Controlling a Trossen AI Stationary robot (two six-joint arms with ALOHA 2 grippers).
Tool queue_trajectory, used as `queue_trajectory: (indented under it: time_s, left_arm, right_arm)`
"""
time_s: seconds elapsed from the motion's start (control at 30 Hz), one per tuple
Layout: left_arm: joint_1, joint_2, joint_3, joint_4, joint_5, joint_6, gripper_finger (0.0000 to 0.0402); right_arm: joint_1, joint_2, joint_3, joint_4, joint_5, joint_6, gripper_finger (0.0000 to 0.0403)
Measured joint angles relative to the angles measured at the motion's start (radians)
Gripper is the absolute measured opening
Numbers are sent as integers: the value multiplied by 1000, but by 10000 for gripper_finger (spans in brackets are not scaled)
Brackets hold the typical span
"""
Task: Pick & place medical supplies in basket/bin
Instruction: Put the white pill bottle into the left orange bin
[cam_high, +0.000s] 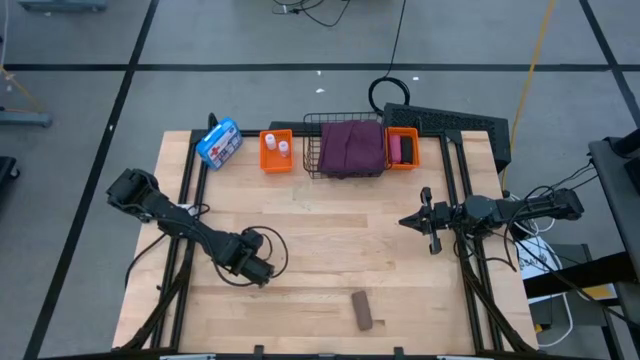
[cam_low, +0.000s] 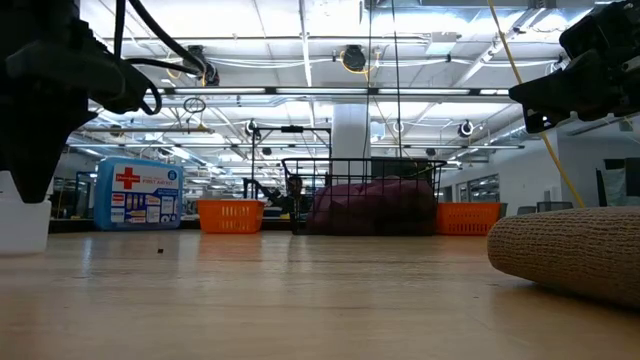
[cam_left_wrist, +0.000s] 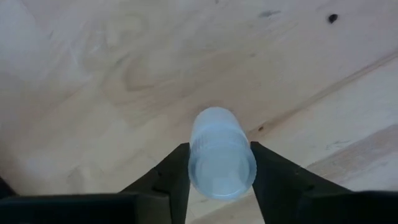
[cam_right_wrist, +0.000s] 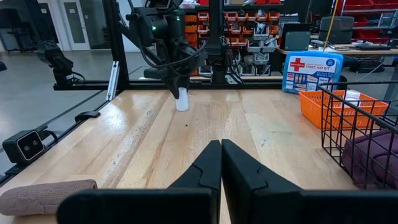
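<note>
The left gripper (cam_high: 262, 270) is low over the front-left part of the wooden table (cam_high: 330, 265), its two fingers (cam_left_wrist: 168, 180) clamped on a small white vial (cam_left_wrist: 221, 155) that stands upright between them. The right wrist view shows this vial (cam_right_wrist: 181, 99) hanging from that gripper with its base at the tabletop — whether it touches the wood cannot be told.

The right gripper (cam_high: 405, 222) waits above the table's right side, fingers pressed together and holding nothing.

Along the far edge sits the black wire basket (cam_high: 345, 150) with the maroon folded cloth (cam_high: 352, 145) inside it. Just beside it on the left, an orange bin (cam_high: 276, 151) holds two more white vials (cam_high: 278, 146); the orange bin (cam_high: 402, 149) on the right holds a pink roll (cam_high: 395, 149) and a black one (cam_high: 407, 150). A brown roll (cam_high: 364, 310) lies alone near the table's front edge, well apart from the bins. A blue-and-white first aid kit (cam_high: 219, 142) rests left of the bins.
</note>
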Motion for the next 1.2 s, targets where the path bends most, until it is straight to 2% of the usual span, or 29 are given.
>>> queue_trajectory:
  time_s: [0.13, 0.27, 0.47, 0.6, 0.83, 1.2]
  left_arm:
    - [0, 0, -1, 51, -10, 17, 159]
    - [10, 0, -1, 83, -14, 30, 148]
    - [65, 0, -1, 101, -17, 79, 140]
    - [111, 0, -1, 101, -17, 133, 150]
    - [223, 0, -1, 131, -26, 276, 141]
    - [459, 0, -1, 258, -27, 618, 145]
  right_arm:
    - [0, 0, 0, 0, 0, 0, 0]
    - [0, 0, 0, 0, 0, 0, 0]
    - [0, 0, 0, 0, 0, 0, 0]
    - [0, 0, 0, 0, 0, 0, 0]
    - [0, 0, 0, 0, 0, 0, 0]
    - [0, 0, 0, 0, 0, 0, 0]
